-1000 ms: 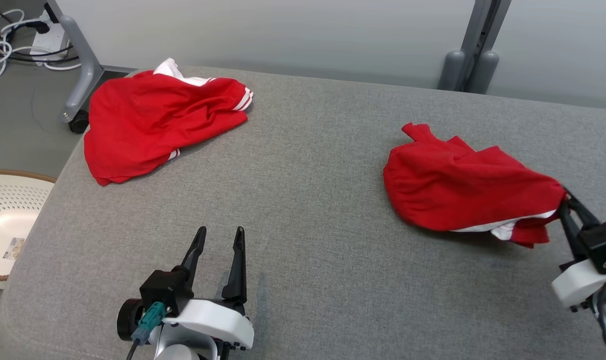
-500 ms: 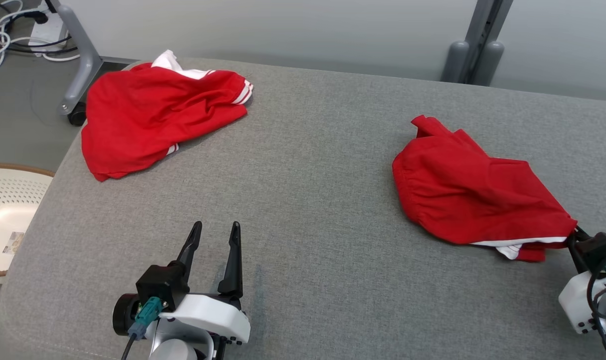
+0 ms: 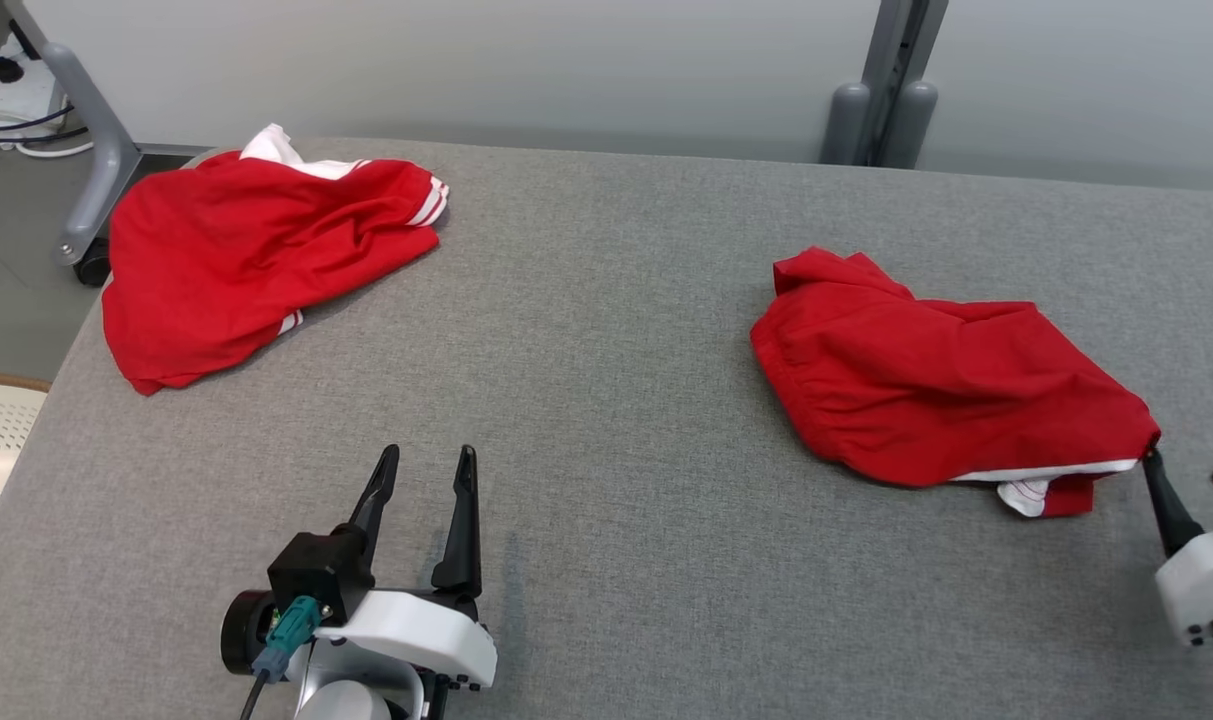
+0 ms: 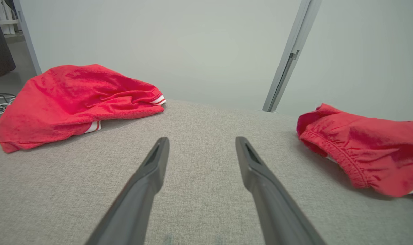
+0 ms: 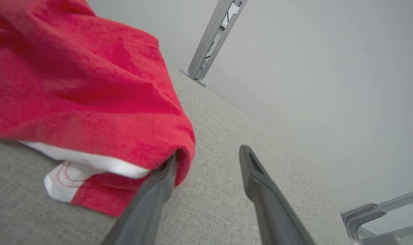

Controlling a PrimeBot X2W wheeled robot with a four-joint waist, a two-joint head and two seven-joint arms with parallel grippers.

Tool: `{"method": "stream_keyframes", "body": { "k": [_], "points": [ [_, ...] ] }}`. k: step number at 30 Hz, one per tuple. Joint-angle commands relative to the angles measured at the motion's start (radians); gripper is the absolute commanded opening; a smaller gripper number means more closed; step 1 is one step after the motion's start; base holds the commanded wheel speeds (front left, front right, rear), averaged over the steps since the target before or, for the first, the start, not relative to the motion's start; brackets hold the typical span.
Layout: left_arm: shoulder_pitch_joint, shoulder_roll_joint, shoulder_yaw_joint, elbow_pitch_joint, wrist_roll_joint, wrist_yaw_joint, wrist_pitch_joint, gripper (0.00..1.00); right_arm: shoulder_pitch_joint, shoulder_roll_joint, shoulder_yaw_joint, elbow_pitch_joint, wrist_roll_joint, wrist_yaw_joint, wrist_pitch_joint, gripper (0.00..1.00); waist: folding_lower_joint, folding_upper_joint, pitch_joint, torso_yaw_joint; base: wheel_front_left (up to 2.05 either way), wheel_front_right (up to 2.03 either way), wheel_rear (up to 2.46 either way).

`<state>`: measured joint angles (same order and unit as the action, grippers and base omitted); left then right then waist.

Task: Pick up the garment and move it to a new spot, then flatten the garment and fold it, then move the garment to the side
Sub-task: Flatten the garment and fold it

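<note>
Although my right claw (image 5: 209, 154) stands open, one finger (image 5: 157, 185) touches the red shorts (image 3: 946, 400), so I judge retreating could snag them.

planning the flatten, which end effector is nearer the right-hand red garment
Right. Right end effector is beside the garment, one finger against its corner; left end effector is far to its left.

garment (image 3: 946, 400) on table (image 3: 606, 300) right, other garment (image 3: 246, 250) far left
</note>
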<state>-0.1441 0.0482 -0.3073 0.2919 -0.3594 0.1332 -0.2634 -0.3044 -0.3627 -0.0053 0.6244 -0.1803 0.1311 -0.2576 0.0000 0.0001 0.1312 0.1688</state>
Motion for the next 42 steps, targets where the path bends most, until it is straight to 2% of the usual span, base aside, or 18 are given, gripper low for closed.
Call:
{"method": "stream_keyframes", "body": {
  "k": [1, 4, 6, 11, 14, 20, 24, 28, 29, 30, 31, 32, 34, 39, 42],
  "points": [
    [0.006, 0.004, 0.004, -0.002, 0.006, 0.003, -0.002, 1.0, 0.021, -0.009, -0.032, -0.036, 0.008, -0.001, -0.008, 1.0, 0.0, -0.0001, -0.002, -0.006, 0.0, 0.0, 0.0],
    [0.007, 0.004, 0.006, 0.0, 0.006, 0.0, -0.002, 1.0, 0.054, -0.001, -0.084, -0.117, 0.008, 0.0, -0.009, 1.0, 0.0, -0.0001, -0.003, -0.01, 0.0, 0.0, 0.0],
    [0.007, 0.004, 0.006, 0.0, 0.006, -0.003, -0.002, 1.0, 0.075, 0.017, -0.077, -0.176, 0.015, 0.0, -0.009, 1.0, 0.0, -0.0001, -0.003, -0.01, 0.0, 0.0, 0.0],
    [-0.001, 0.004, 0.0, 0.001, 0.003, -0.006, -0.002, 1.0, 0.102, 0.044, 0.015, -0.281, 0.03, 0.0, -0.009, 1.0, 0.0, -0.0001, 0.004, -0.001, 0.0, 0.0, 0.0],
    [-0.01, 0.004, -0.005, -0.001, 0.0, -0.005, -0.002, 1.0, 0.102, 0.057, 0.124, -0.306, 0.055, 0.0, -0.009, 1.0, 0.0, -0.0001, 0.012, 0.015, 0.0, 0.0, 0.0],
    [-0.026, 0.004, -0.021, -0.001, -0.01, -0.003, -0.002, 1.0, 0.033, 0.04, 0.312, -0.209, 0.105, 0.0, 0.005, 1.0, 0.0, -0.0001, 0.029, 0.074, 0.0, 0.0, 0.0],
    [-0.03, 0.004, -0.023, -0.002, -0.013, 0.002, -0.002, 1.0, -0.024, 0.023, 0.375, -0.099, 0.121, 0.0, 0.004, 1.0, 0.0, -0.0001, 0.038, 0.115, 0.0, 0.0, 0.0],
    [-0.032, 0.004, -0.025, 0.0, -0.021, 0.001, -0.002, 1.0, -0.077, 0.003, 0.405, 0.01, 0.087, 0.0, 0.006, 1.0, 0.0, -0.0001, 0.042, 0.152, 0.0, 0.0, 0.0],
    [-0.031, 0.004, -0.025, -0.001, -0.021, 0.002, -0.002, 1.0, -0.087, 0.0, 0.406, 0.035, 0.072, 0.0, 0.008, 0.9, 0.0, -0.0001, 0.041, 0.16, 0.0, 0.0, 0.0],
    [-0.029, 0.004, -0.025, -0.002, -0.021, 0.003, -0.002, 1.0, -0.094, 0.001, 0.402, 0.058, 0.062, 0.0, 0.006, 0.9, 0.0, -0.0001, 0.041, 0.166, 0.0, 0.0, 0.0],
    [-0.026, 0.004, -0.025, -0.002, -0.022, 0.003, -0.002, 1.0, -0.101, 0.002, 0.393, 0.078, 0.052, 0.0, 0.006, 0.43, 0.0, -0.0001, 0.04, 0.17, 0.0, 0.0, 0.0],
    [-0.024, 0.004, -0.025, -0.001, -0.022, 0.004, -0.002, 1.0, -0.109, 0.004, 0.385, 0.094, 0.044, 0.0, 0.006, 0.36, 0.0, -0.0001, 0.039, 0.173, 0.0, 0.0, 0.0],
    [-0.02, 0.004, -0.024, -0.001, -0.022, 0.005, -0.002, 1.0, -0.125, 0.015, 0.357, 0.108, 0.036, -0.001, -0.001, 0.0, 0.0, -0.0001, 0.037, 0.177, 0.0, 0.0, 0.0],
    [-0.005, 0.004, -0.021, 0.004, -0.017, 0.004, -0.002, 1.0, -0.124, 0.055, 0.297, 0.06, 0.058, 0.0, -0.008, 0.0, 0.0, -0.0001, 0.02, 0.162, 0.0, 0.0, 0.0],
    [0.002, 0.004, -0.022, 0.006, -0.014, 0.001, -0.002, 1.0, -0.111, 0.069, 0.289, -0.026, 0.071, 0.0, -0.009, 0.0, 0.0, -0.0001, 0.009, 0.144, 0.0, 0.0, 0.0]
  ]
}}
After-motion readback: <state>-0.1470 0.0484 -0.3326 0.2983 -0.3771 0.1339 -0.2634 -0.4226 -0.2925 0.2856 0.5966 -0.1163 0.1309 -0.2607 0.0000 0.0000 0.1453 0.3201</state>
